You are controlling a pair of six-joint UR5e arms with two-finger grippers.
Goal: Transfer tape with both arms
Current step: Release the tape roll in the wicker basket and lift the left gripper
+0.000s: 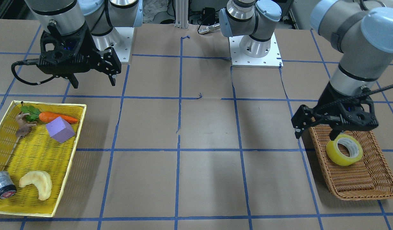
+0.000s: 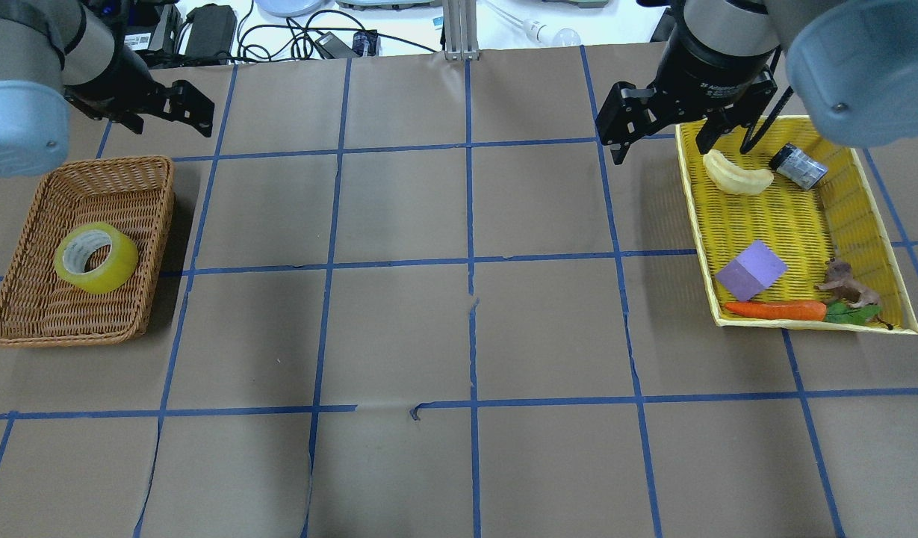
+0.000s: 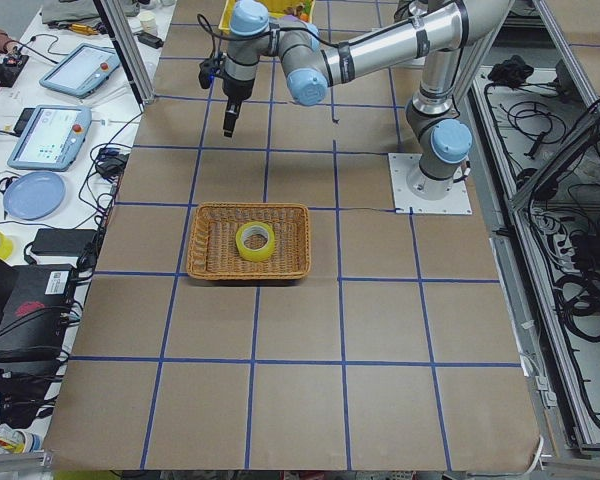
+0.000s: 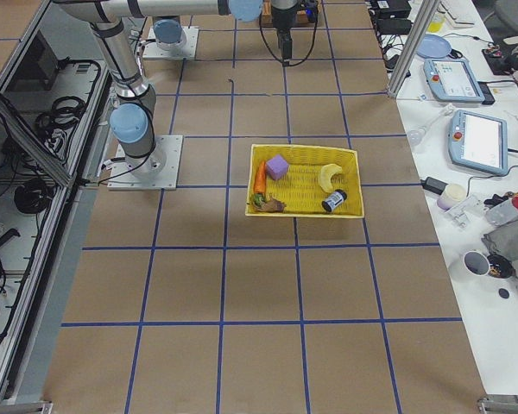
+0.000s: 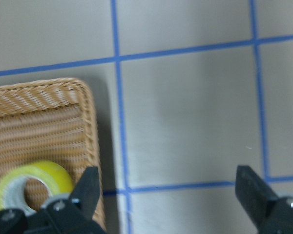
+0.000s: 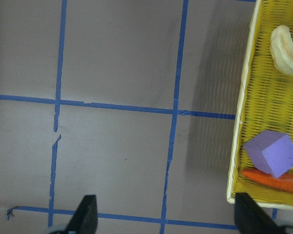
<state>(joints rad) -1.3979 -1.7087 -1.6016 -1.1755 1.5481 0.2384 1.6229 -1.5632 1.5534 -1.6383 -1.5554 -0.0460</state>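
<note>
The tape (image 1: 338, 156) is a yellowish roll that lies in a brown wicker basket (image 1: 359, 187). It also shows in the overhead view (image 2: 119, 265), the exterior left view (image 3: 254, 250) and the left wrist view (image 5: 49, 173). My left gripper (image 1: 316, 132) is open and empty. It hovers by the basket's edge nearest the yellow tray, above and beside the tape, without touching it. In the overhead view the left gripper (image 2: 166, 123) is beyond the basket (image 2: 92, 187). My right gripper (image 1: 94, 81) is open and empty, above the table by the yellow tray (image 1: 33, 150).
The yellow tray (image 2: 787, 224) holds a purple block (image 2: 751, 270), a carrot (image 2: 776, 309), a pale crescent (image 2: 736, 176), a small grey can (image 2: 798, 166) and a brown animal figure (image 2: 847, 284). Brown paper with blue tape lines covers the table between basket and tray.
</note>
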